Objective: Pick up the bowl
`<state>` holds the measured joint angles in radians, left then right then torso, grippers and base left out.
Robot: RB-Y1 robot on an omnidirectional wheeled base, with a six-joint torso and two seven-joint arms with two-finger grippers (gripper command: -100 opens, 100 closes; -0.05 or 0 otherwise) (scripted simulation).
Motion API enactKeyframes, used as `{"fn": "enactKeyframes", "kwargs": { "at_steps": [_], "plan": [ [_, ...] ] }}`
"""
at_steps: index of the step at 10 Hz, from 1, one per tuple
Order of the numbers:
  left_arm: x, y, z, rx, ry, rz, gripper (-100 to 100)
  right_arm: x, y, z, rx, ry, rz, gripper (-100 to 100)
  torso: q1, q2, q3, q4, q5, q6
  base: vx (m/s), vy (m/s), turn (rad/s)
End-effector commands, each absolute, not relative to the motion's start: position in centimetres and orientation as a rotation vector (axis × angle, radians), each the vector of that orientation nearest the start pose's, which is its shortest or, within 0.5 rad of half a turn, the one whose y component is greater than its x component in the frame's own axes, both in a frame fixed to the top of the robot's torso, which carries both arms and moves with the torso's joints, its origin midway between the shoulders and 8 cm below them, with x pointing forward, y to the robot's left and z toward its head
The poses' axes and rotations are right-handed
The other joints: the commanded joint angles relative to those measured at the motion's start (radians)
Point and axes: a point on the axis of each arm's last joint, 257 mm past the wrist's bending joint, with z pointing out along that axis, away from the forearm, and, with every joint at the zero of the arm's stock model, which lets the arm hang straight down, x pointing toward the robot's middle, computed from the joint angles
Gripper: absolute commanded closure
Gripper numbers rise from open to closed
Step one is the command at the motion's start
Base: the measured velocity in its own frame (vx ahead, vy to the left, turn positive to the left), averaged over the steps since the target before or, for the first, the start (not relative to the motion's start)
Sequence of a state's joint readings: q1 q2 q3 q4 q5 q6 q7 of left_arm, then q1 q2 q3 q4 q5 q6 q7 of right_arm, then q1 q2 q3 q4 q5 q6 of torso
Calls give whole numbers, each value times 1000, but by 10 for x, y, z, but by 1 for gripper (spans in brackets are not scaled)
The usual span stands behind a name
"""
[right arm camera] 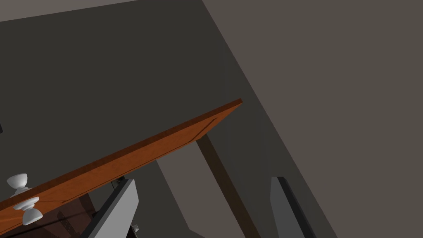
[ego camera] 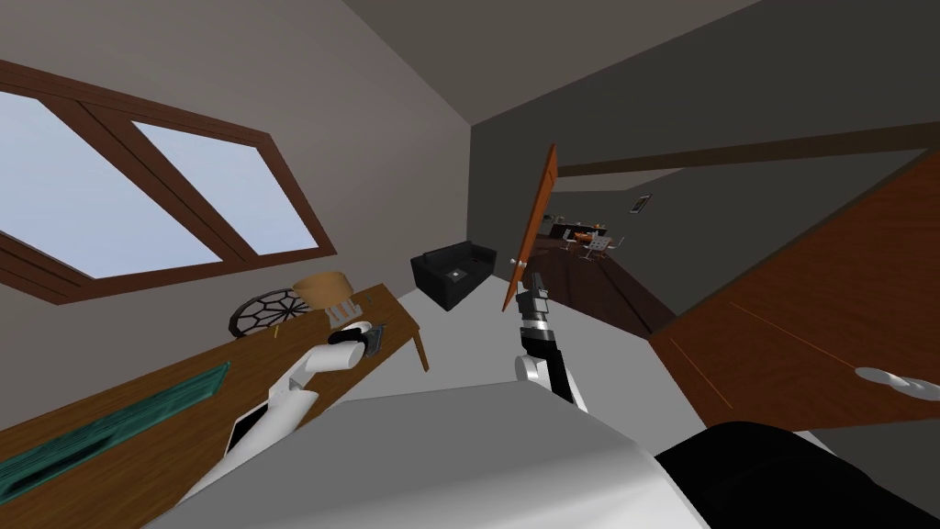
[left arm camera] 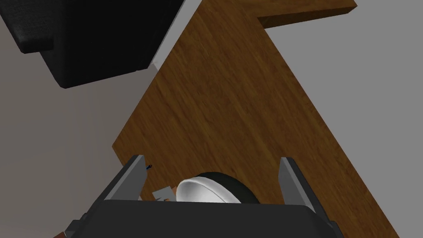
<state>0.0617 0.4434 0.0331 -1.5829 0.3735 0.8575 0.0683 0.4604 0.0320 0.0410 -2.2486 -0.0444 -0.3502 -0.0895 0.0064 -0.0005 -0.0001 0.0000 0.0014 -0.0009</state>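
Left gripper [left arm camera: 212, 158], fingers apart, straddles the bowl [left arm camera: 202, 191] on the table [left arm camera: 231, 103] — centre, then close evenly; right gripper [right arm camera: 204, 180] likewise apart.

A long wooden table [ego camera: 138, 386] runs beneath the window [ego camera: 138, 193]. Near its far end stand a tan drum-shaped thing [ego camera: 323, 288] and a round black-and-white patterned disc [ego camera: 266, 310]. A green runner [ego camera: 110, 427] lies lengthwise on it. The left gripper [ego camera: 374, 338] hangs over the far corner. The right gripper [ego camera: 531, 280] points up beside an open orange door [ego camera: 534, 216].
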Motion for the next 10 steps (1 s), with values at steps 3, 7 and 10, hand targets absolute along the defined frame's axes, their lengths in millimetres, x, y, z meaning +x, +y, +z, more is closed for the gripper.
{"fn": "enactKeyframes", "kwargs": {
  "at_steps": [3,7,10],
  "plan": [
    [411,401,-426,-1979,1757,-481,-100,378,-272,-6,868,632,1435,0,4,-1,-1,0,1,0,22,124,-25],
    [387,416,-447,-2095,1783,-360,-100,378,-272,-7,868,632,1435,0,6,-3,-2,-1,1,0,35,142,-16],
    [364,424,-463,-2186,1800,-267,-100,378,-272,-7,868,632,1435,0,3,-2,-1,0,1,0,39,130,-8]
  ]
}}
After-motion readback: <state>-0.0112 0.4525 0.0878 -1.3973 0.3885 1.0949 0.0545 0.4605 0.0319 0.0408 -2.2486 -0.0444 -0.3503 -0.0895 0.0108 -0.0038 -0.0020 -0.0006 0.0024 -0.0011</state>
